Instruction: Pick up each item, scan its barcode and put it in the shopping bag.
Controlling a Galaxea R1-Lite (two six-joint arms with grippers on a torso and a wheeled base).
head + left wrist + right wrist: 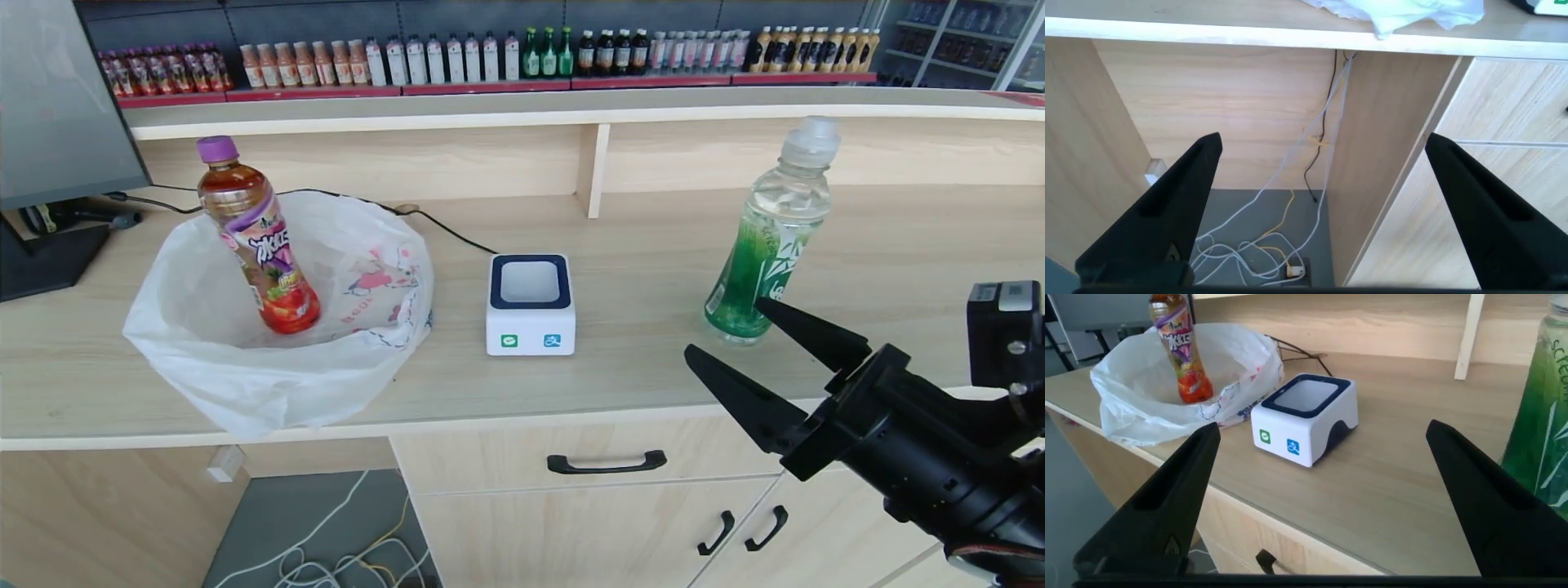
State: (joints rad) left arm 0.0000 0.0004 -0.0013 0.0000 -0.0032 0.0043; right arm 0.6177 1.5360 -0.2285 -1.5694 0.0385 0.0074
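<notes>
Pale wooden counter (637, 245), head view: green bottle (767, 245) upright just beyond the right gripper (725, 327), jaws parted. Left wrist: left gripper (1323, 139) gapes wide, facing the gap under the counter. Right wrist: bottle beside one finger; probably heavy and slick, so grip its labelled waist.

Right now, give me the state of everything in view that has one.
shopping bag: open, mouth spread.
tea bottle: capped, standing slightly tilted in the bag.
green bottle: capped, upright on the counter, unbagged.
right gripper: jaws open, empty.
left gripper: jaws open, empty.
drawer: shut.
</notes>
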